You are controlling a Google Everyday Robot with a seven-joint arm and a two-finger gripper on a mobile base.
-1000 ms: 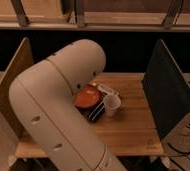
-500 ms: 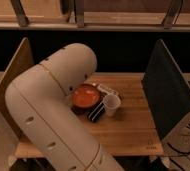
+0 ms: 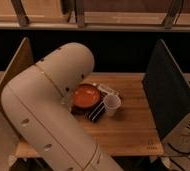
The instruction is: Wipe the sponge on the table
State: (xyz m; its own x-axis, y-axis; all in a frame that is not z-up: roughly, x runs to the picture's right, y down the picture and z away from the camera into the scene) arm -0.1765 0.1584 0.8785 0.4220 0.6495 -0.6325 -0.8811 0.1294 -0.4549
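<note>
The table (image 3: 130,131) is a light wooden top, and my arm's thick cream link (image 3: 48,115) covers its left half. The sponge is hidden from view. My gripper is out of sight too, somewhere behind that arm link over the left of the table. To the right of the arm, an orange bowl (image 3: 85,95) sits near the table's middle.
A white cup (image 3: 111,104) stands right of the bowl, with a black striped object (image 3: 96,114) lying in front of them. A pale packet (image 3: 109,90) lies behind the cup. A wooden upright panel (image 3: 17,65) bounds the left side and a dark panel (image 3: 170,92) the right.
The arm link has shifted slightly left, uncovering more of the orange bowl. The bowl, the cup and the black object have stayed where they were.
</note>
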